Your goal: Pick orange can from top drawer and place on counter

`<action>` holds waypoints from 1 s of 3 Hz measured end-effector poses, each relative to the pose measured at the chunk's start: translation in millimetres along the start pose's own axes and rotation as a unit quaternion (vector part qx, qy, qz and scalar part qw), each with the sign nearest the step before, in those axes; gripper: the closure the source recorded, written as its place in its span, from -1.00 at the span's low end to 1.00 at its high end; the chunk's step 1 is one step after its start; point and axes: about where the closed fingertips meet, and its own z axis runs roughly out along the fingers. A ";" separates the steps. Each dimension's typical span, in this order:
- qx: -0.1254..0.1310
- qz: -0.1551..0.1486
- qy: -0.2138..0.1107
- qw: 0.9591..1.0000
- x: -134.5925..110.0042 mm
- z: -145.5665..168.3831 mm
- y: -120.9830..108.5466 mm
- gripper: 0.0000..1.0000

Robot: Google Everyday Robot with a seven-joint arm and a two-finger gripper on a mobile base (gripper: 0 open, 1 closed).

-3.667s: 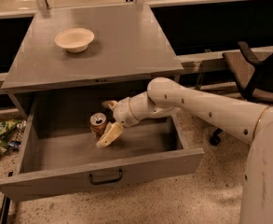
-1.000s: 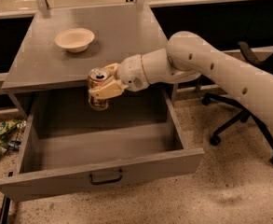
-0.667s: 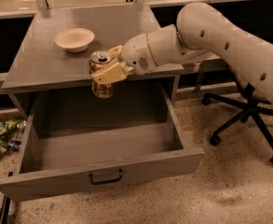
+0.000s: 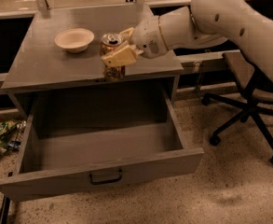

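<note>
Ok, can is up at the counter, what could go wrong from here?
1. The tool holds the orange can right at the front edge of the counter. Released here, it could tip back into the open top drawer.
2. The bowl sits close on the can's left. Pushing further in that way may bump it.

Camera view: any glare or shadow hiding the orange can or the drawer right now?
Camera view: warm, dim light, no glare; the orange can has a lit silver top, but its lower body looks dark beneath the tool, which is clamped on it at the front edge of the counter. Camera view: the top drawer has its back wall in shadow under the counter.
</note>
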 end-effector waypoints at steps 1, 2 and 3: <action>0.047 -0.003 0.022 0.999 -14.7 -39.7 -39.8 1.00; 0.067 0.018 0.047 0.996 -8.6 -52.1 -85.9 1.00; 0.056 0.043 0.074 0.995 22.2 -30.0 -130.8 1.00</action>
